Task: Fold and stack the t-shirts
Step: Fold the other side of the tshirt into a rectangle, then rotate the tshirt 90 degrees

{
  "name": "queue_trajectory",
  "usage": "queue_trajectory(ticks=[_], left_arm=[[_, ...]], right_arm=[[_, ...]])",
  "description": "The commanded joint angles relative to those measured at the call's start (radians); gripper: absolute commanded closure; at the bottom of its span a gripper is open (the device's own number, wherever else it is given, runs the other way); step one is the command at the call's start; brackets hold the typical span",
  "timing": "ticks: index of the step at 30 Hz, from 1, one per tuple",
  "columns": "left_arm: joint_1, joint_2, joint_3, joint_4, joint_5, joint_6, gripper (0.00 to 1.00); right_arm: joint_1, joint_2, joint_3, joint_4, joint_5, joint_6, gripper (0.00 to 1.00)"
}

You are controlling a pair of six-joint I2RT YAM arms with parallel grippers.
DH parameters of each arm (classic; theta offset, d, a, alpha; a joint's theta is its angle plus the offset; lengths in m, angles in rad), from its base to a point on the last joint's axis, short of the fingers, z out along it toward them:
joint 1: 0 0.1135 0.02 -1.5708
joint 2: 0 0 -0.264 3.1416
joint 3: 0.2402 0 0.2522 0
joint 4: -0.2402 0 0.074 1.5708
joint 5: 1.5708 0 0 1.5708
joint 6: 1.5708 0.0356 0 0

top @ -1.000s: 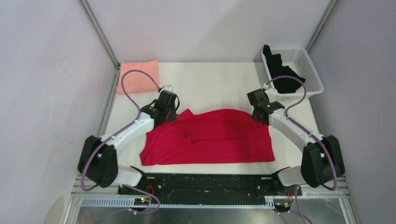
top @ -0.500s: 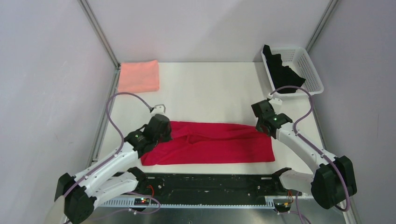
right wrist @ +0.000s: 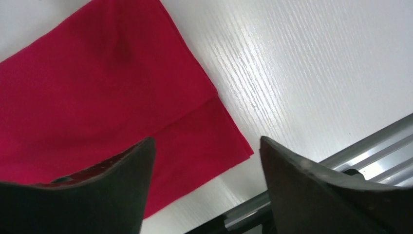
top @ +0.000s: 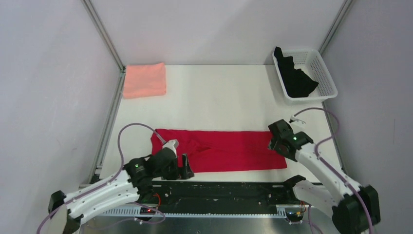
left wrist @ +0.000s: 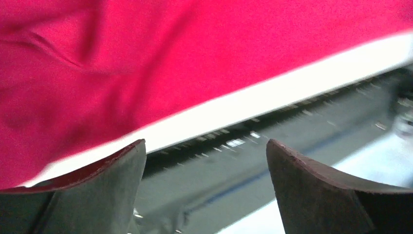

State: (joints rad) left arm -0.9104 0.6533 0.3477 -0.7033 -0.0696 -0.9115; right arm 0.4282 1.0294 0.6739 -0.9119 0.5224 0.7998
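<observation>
Red t-shirt (top: 219,151) lies flat on the white table (top: 219,97), folded into a long narrow band that runs left to right close to the table's near edge. A few creases show toward its left end. In the right wrist view, its near right corner shows two layers, the upper one set slightly back from the lower.

The left gripper (left wrist: 205,146) sits low at the band's near left corner, its jaws spread wide with nothing between them. In its own camera the shirt's near hem, a strip of bare table and the dark mounting rail (top: 229,190) show in the gap between the fingers. The right gripper (right wrist: 207,141) hangs over the near right corner, jaws likewise spread and empty, with red cloth and bare table visible between them. Whether either gripper's fingertips touch the cloth I cannot tell.

Well apart from these, the salmon-pink t-shirt (top: 144,80) rests as a neat folded rectangle in the far left corner of the table. The black t-shirt (top: 294,75) lies crumpled in the white mesh basket (top: 325,75) at the far right, one part draped up over the basket's far left corner.
</observation>
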Motion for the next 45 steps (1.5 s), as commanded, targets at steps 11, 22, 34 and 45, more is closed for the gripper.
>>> queue_trajectory(ticks=[11, 22, 34, 45], left_arm=[[-0.010, 0.057, 0.310, -0.002, -0.407, 0.024, 0.00], [0.375, 0.525, 0.296, 0.314, -0.062, 0.101, 0.00], [0.613, 1.236, 0.753, 0.483, 0.109, 0.146, 0.00], [0.597, 2.167, 2.285, 0.401, 0.428, -0.095, 0.00]], right_arm=[[-0.034, -0.262, -0.050, 0.338, -0.302, -0.173, 0.01], [-0.064, 0.177, -0.032, 0.701, -0.597, -0.194, 0.00], [-0.023, 0.384, -0.031, 0.725, -0.771, -0.201, 0.01], [0.331, 0.456, -0.040, 0.732, -1.057, -0.306, 0.00]])
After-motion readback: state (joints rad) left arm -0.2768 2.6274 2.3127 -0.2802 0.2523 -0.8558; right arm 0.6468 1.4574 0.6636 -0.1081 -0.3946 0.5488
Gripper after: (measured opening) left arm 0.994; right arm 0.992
